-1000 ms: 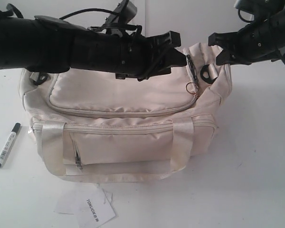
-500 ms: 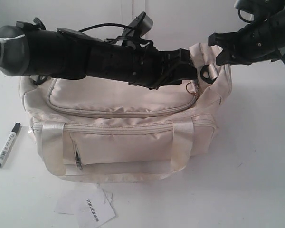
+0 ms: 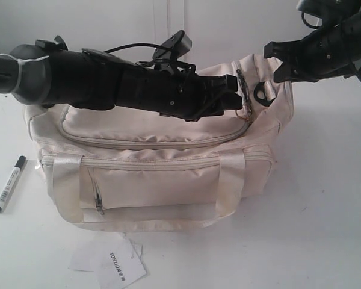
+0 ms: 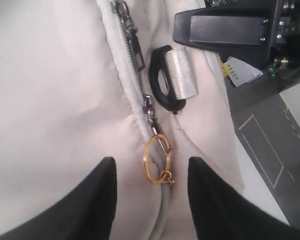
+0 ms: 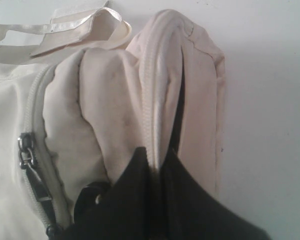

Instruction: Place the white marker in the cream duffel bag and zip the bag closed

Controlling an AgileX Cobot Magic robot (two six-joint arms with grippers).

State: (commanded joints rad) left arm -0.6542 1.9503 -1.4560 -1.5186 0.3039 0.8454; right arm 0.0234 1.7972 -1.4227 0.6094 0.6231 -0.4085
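White paper tag (image 3: pixel 119 270) reads "TONLION", printed sideways, white marker (image 3: pixel 8 183) barrel w/ dark txt, too small to read

Bright, even, diffuse light washes the white worktop (image 3: pixel 325 211) almost blank in the exterior view. It leaves only a pale, soft shadow along the near and right sides of the cream duffel bag (image 3: pixel 156 180), a mild sheen on its satin handles (image 3: pixel 66 180), and the black arms (image 3: pixel 108 87) as nearly detail-free dark masses. In the left wrist view the gold ring (image 4: pixel 145 161) and zip (image 4: pixel 127 75) are sharp while the left end effector (image 4: pixel 151 161) is soft-edged; the right wrist view is softer overall, the right end effector (image 5: pixel 154 152) a blurred dark shape.
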